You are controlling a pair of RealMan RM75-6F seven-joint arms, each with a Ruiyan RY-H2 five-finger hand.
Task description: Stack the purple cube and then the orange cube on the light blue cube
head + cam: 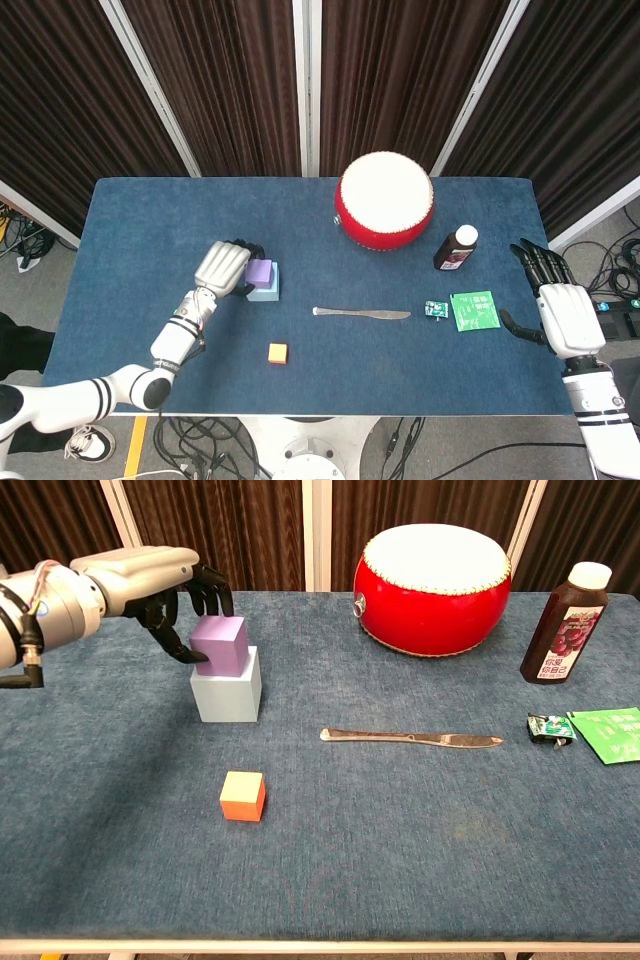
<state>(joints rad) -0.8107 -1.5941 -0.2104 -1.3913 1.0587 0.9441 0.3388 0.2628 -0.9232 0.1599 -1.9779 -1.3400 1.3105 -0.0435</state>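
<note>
The purple cube sits on top of the light blue cube, toward its back left; in the head view the purple cube covers most of the light blue cube. My left hand holds the purple cube, with fingers curled behind it and the thumb at its front face. From above, the left hand lies just left of the stack. The orange cube lies alone in front of the stack, and the head view shows the orange cube near the front edge. My right hand rests open at the table's right edge.
A red drum stands at the back centre. A dark juice bottle stands to its right. A knife lies across the middle of the table. A small green item and a green packet lie at the right.
</note>
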